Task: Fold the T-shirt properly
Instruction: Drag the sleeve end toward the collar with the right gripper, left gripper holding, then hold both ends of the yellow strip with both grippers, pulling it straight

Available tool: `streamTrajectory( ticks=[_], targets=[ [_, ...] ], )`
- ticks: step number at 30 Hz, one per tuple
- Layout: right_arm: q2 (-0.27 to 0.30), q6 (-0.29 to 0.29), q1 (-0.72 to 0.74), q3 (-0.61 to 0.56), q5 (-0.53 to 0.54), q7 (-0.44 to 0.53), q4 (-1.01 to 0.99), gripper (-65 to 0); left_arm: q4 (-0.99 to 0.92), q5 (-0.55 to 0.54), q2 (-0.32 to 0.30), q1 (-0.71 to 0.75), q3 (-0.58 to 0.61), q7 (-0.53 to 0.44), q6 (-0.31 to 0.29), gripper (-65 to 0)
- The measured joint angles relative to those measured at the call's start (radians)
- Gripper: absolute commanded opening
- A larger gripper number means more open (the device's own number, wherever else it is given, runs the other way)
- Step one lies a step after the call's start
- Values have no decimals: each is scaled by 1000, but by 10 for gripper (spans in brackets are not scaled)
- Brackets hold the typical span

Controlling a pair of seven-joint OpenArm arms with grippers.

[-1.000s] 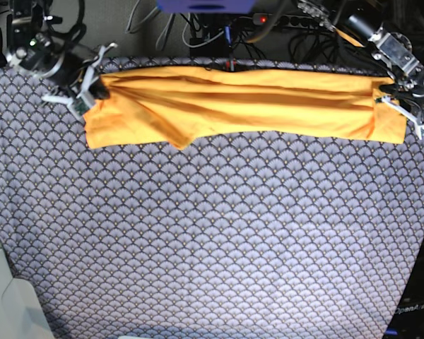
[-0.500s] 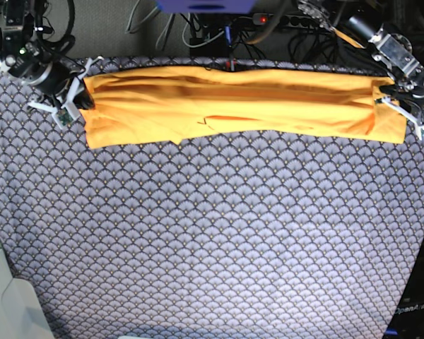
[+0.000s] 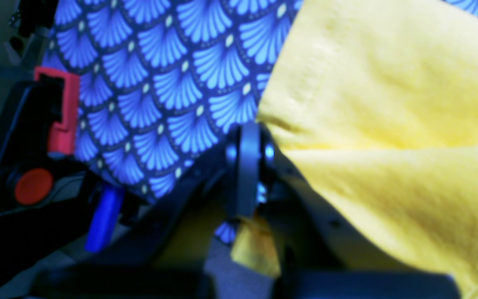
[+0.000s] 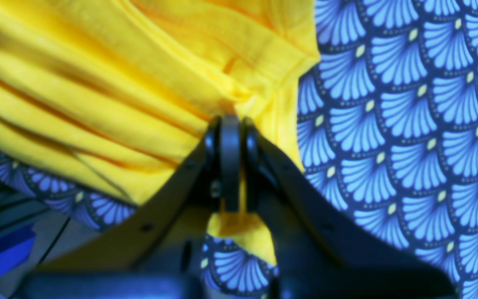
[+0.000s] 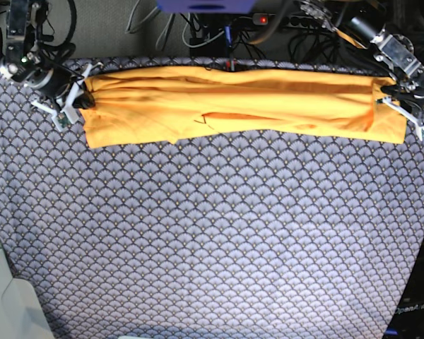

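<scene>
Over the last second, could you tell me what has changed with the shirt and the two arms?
The right gripper, shut on the T-shirt, pulled its end outward toward the base view's left, flattening the drooping fold. The left gripper kept its clamped end in place.

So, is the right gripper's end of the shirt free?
No, the right gripper has its jaws shut on a pinch of the shirt.

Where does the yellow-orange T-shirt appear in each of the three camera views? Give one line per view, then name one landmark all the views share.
Base: the T-shirt lies as a long band across the far edge of the table.
Left wrist: it fills the right side, pinched by the left gripper.
Right wrist: it fills the upper left, pinched by the right gripper.
Shared landmark: the scallop-patterned cloth beneath it.
</scene>
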Motion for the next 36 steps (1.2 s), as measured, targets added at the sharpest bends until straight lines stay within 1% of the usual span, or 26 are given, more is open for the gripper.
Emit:
streamTrajectory(
  ticks=[1,2,4,6,8,11,13,16,19,22,24,26,30,33,36],
  targets=[
    [0,0,0,0,0,0,0,-650,1,0,0,-1,0,0,0,-648],
    [0,0,0,0,0,0,0,-650,5,0,0,-1,0,3,0,-628],
    [0,0,6,0,0,-7,-1,-648,15,3,1,-1,0,12,0,-584],
    [0,0,17,0,0,-17,-4,-630,34,8,3,1,0,28,-9,-529],
    [0,0,18,0,-3,-16,-4,-585,50,12,4,2,-3,38,-8,-464],
    [0,0,20,0,-4,-16,-5,-498,87,15,10,3,-3,47,-17,-371],
    [0,0,20,0,-5,-16,-5,-447,122,14,20,4,-5,46,-18,-337],
    [-3,-1,20,0,-11,-15,-5,-401,185,6,23,4,-5,53,-19,-331],
    [-11,-4,20,3,-11,-15,-5,-394,231,-2,19,1,0,148,-19,-331],
    [-12,-4,20,2,-11,-15,-5,-394,251,-62,16,2,0,236,-19,-330],
    [-12,-4,20,2,-11,-15,-5,-394,257,-105,-4,2,15,272,-18,-330],
    [-11,-4,21,2,-11,-15,-5,-394,255,-115,-29,4,52,311,-18,-330],
    [-12,-4,20,2,-11,-15,-5,-394,256,-150,-24,4,73,347,-19,-329],
    [-12,-4,21,2,-11,-15,-5,-394,252,-146,-25,2,73,356,-18,-329],
    [-13,-4,23,2,-12,-16,-5,-394,233,-141,-27,6,133,354,-16,-329]
  ],
)
